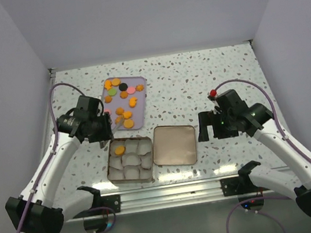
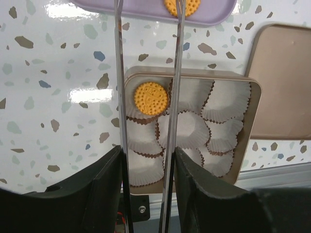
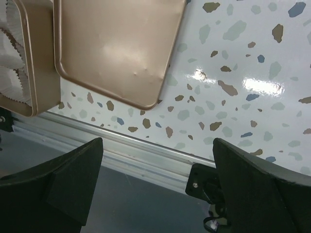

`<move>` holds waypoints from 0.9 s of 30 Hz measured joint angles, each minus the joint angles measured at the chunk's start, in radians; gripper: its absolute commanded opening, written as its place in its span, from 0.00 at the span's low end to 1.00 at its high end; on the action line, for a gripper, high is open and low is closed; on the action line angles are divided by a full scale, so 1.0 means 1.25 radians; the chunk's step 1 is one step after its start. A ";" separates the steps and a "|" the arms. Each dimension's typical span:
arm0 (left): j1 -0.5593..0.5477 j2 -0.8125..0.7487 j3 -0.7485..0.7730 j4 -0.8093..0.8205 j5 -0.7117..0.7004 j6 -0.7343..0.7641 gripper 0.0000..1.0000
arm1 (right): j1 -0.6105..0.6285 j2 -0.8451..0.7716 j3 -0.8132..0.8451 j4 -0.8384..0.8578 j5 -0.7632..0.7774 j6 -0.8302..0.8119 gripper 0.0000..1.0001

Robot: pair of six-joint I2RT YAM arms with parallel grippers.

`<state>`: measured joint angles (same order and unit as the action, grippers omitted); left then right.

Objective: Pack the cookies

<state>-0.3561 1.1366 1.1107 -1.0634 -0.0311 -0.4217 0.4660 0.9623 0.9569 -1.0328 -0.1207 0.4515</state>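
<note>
1. Most of the cookies [image 1: 121, 103] lie loose on the lilac tray [image 1: 140, 82], on the far left part of the table [image 1: 213, 72]. One orange round [image 2: 151, 98] sits in the far-left paper cup of the tin [image 2: 256, 116]. The other paper cups [image 2: 228, 99] look empty.
2. You seem to be early in the packing and reaching for the next biscuit, with one in and nearly all to go.
3. Your left gripper [image 2: 148, 158] is clamped on a pair of tweezers [image 2: 119, 87]. The tines stand apart with nothing pinched between them that I can see, and they reach over the tin towards the tray. The right tine crosses an orange cookie [image 2: 182, 6], and the tips run out of frame.
4. Next, set the tines either side of one flat biscuit, squeeze gently because it could flip or slip, and carry it to an empty cup.
5. Your right gripper [image 3: 158, 143] hangs with jaws wide apart and empty, just right of the lid [image 3: 116, 48], which lies beside the tin.
6. Only the overhead view shows the whole spread on the tray. Only the left wrist view shows the tines and the cups clearly. The right wrist view shows just the lid, a corner of the tin and the table's near edge.
</note>
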 measured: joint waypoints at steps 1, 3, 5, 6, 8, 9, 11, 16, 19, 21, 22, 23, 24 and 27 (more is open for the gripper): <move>0.000 0.009 -0.001 0.008 -0.001 0.002 0.48 | 0.000 0.000 0.003 -0.001 0.001 0.000 0.99; 0.000 0.029 -0.003 0.023 -0.004 0.012 0.48 | 0.000 0.000 0.010 -0.002 0.005 -0.001 0.99; 0.000 0.042 -0.005 0.031 -0.008 0.017 0.48 | 0.000 0.000 0.013 -0.003 0.009 -0.001 0.99; 0.000 0.047 -0.008 0.037 -0.011 0.018 0.48 | 0.000 0.000 0.014 -0.004 0.014 -0.001 0.99; 0.000 0.057 -0.014 0.043 -0.019 0.020 0.48 | 0.000 0.000 0.015 -0.006 0.020 -0.002 0.99; 0.000 0.060 -0.017 0.046 -0.023 0.021 0.48 | 0.000 0.000 0.015 -0.006 0.020 -0.002 0.99; 0.000 0.065 -0.024 0.050 -0.030 0.021 0.48 | 0.000 0.002 0.015 -0.007 0.021 -0.002 0.99; 0.000 0.074 -0.046 0.065 -0.040 0.021 0.45 | 0.000 0.012 0.015 -0.006 0.021 -0.002 0.99; 0.000 0.074 -0.059 0.072 -0.039 0.031 0.45 | 0.000 0.016 0.015 -0.006 0.021 -0.002 0.99; 0.000 0.074 -0.066 0.078 -0.038 0.033 0.43 | 0.000 0.019 0.015 -0.006 0.021 -0.002 0.99; 0.000 0.074 -0.070 0.083 -0.038 0.033 0.41 | 0.000 0.021 0.015 -0.005 0.021 -0.002 0.99; 0.000 0.074 -0.075 0.088 -0.034 0.035 0.40 | 0.000 0.023 0.015 -0.005 0.021 -0.002 0.99; 0.000 0.074 -0.078 0.091 -0.034 0.035 0.37 | 0.000 0.025 0.015 -0.005 0.021 -0.002 0.99; 0.000 0.077 -0.081 0.095 -0.029 0.035 0.36 | 0.000 0.027 0.015 -0.005 0.021 -0.003 0.99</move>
<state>-0.3561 1.2327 1.0100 -0.9443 -0.0677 -0.3779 0.4660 0.9958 0.9760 -1.0393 -0.0948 0.4480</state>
